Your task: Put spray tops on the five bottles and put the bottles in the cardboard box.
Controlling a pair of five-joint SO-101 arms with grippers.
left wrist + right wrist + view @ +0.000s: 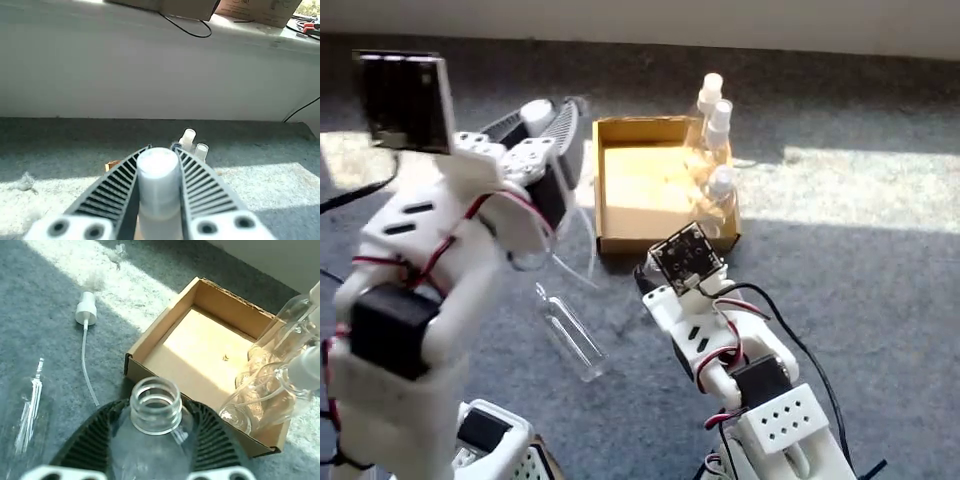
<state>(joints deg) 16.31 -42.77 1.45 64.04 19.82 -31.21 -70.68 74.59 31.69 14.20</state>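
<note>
My left gripper point(161, 148) is shut on a white spray top point(158, 177), held raised to the left of the cardboard box point(655, 185); from above the left gripper point(552, 120) shows near the box's far-left corner. My right gripper point(156, 412) is shut on a clear bottle point(155, 395) with an open neck, just in front of the cardboard box point(200, 347). Three capped bottles point(715, 150) stand along the box's right side. Another open bottle point(570, 330) lies on the carpet. A second spray top point(86, 310) with its tube lies on the carpet left of the box.
Grey carpet covers the floor, with sunlit patches left and right of the box. A white wall runs along the far side. The left arm's body point(410, 290) stands tall at the left, and the right arm's base point(780, 420) sits at the front.
</note>
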